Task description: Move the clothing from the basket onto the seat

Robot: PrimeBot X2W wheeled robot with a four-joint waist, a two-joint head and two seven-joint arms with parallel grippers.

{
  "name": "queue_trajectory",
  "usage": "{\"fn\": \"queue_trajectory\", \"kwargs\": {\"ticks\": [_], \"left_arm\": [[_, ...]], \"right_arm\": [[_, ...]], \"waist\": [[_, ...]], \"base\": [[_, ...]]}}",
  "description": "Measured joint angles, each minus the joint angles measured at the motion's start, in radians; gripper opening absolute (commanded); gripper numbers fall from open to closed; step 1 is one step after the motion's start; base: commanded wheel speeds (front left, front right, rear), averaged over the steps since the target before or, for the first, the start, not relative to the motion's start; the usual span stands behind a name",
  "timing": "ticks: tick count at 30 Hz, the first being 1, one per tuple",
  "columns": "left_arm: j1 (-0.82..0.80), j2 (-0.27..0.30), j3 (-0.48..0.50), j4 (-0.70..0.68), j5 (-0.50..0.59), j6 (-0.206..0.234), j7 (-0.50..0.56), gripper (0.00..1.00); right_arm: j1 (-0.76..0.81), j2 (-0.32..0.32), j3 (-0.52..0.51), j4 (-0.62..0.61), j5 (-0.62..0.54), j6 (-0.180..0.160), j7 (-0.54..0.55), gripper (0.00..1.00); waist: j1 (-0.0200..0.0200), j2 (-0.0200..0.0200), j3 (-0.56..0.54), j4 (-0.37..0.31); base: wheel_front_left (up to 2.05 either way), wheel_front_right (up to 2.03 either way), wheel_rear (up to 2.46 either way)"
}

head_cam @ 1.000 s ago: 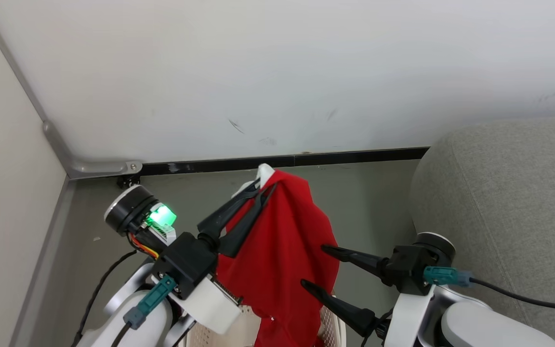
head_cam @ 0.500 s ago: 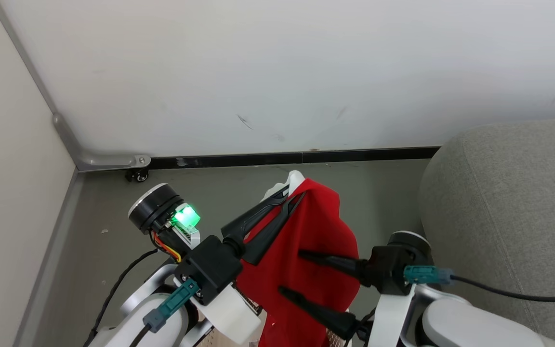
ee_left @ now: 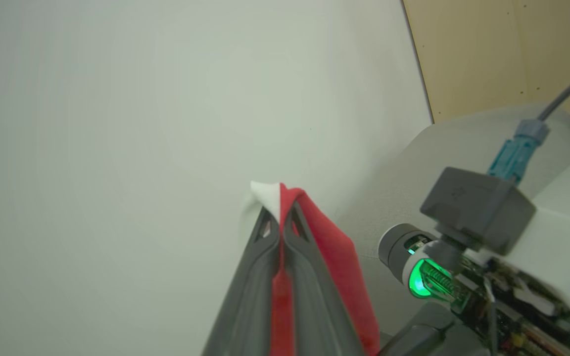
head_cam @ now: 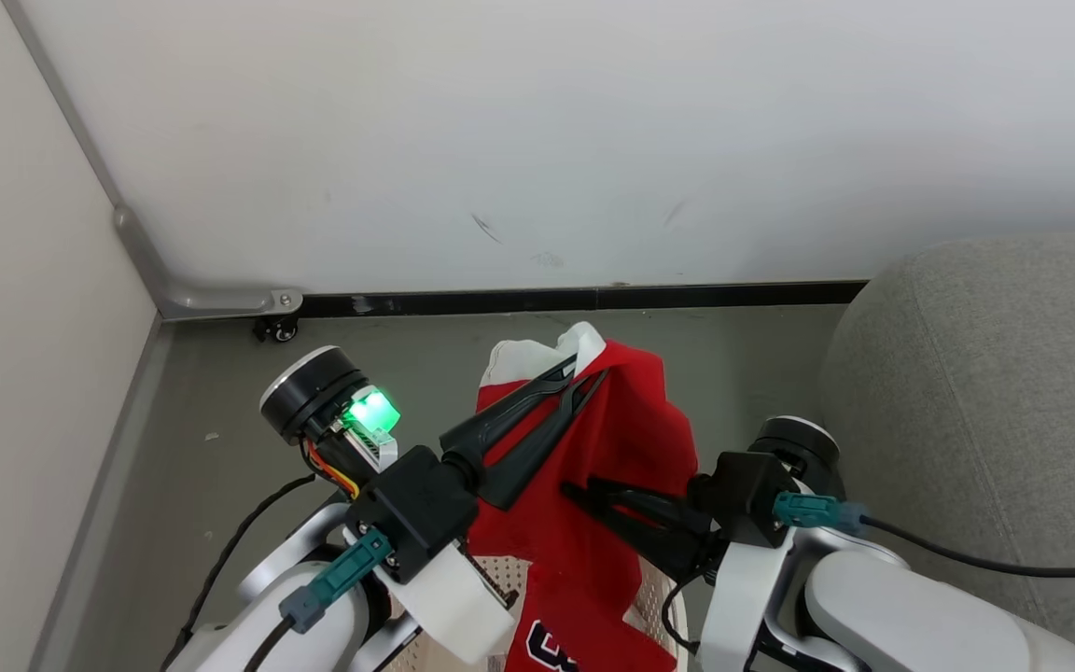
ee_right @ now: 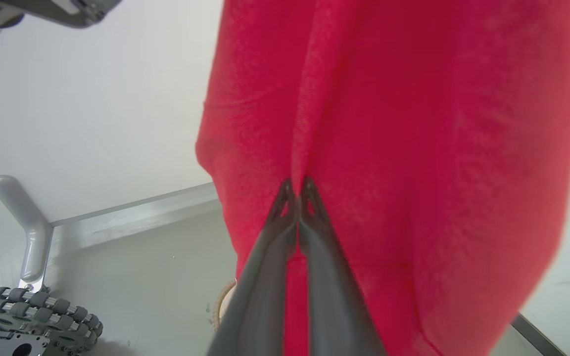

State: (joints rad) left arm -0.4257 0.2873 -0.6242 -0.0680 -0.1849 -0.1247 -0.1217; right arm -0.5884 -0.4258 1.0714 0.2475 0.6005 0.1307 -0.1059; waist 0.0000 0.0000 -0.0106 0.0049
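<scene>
A red garment (head_cam: 593,551) with white trim hangs from my left gripper (head_cam: 584,373), which is shut on its upper edge well above the basket (head_cam: 500,574). My right gripper (head_cam: 577,491) is shut on a fold of the same red cloth, lower down and to the right. The left wrist view has the left gripper (ee_left: 281,210) pinching red and white fabric (ee_left: 344,267). The right gripper (ee_right: 296,185) pinches the red cloth (ee_right: 413,148) in the right wrist view. Part of a black, white-edged number (head_cam: 547,649) peeks out at the bottom. The grey seat (head_cam: 995,373) lies to the right.
A white wall (head_cam: 537,140) with a black baseboard (head_cam: 593,299) stands close ahead. A side panel and metal bracket (head_cam: 211,301) close the left corner. Grey floor (head_cam: 220,411) lies between. A roller wheel (ee_right: 32,316) sits low left in the right wrist view.
My right gripper has gone from open beside the hanging garment to shut on its red cloth. The head view has shifted; the left gripper keeps its hold.
</scene>
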Motion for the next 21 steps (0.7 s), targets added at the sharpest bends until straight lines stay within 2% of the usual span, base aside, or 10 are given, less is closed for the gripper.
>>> {"fn": "queue_trajectory", "kwargs": {"ticks": [10, 21], "left_arm": [[-0.005, 0.023, 0.032, 0.028, -0.049, 0.000, 0.022, 0.00], [0.022, 0.054, 0.103, 0.128, -0.095, 0.002, 0.035, 0.00]], "right_arm": [[-0.011, 0.014, 0.033, 0.026, 0.000, 0.000, -0.032, 0.00], [-0.007, -0.015, 0.011, 0.021, 0.046, 0.000, -0.082, 0.00]], "waist": [[0.0000, 0.0000, 0.006, -0.002], [0.0000, 0.0000, 0.009, -0.027]], "base": [[0.00, 0.00, 0.00], [0.00, 0.00, 0.00]]}}
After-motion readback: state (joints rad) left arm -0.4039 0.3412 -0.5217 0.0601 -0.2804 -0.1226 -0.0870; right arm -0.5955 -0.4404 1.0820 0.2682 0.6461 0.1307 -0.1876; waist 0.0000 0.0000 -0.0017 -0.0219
